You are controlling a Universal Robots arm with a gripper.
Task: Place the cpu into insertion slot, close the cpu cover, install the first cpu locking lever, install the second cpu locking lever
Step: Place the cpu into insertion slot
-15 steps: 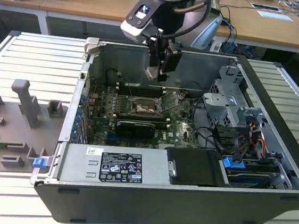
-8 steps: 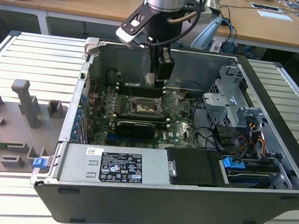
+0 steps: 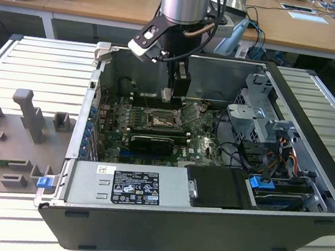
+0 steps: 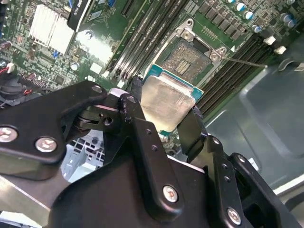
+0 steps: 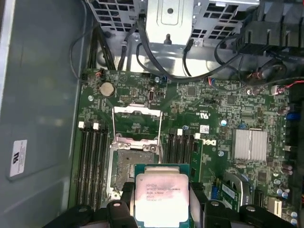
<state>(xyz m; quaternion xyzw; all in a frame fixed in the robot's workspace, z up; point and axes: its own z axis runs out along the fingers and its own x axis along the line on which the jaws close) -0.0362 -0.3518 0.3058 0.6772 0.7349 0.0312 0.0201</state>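
Just short of the insertion slot [image 5: 129,166], my claw [image 4: 165,108] clamps the cpu [image 5: 161,197]; placing it probably calls for centring.

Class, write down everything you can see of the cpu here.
The cpu is a small flat square: a pale silver metal lid on a green-edged board, with faint print showing in the first wrist view. Black fingers pinch two opposite edges, holding it lid up in the air by the open insertion slot, not seated.

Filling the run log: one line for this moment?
gripper: shut on cpu | cpu: held near insertion slot, unseated | cpu cover: open
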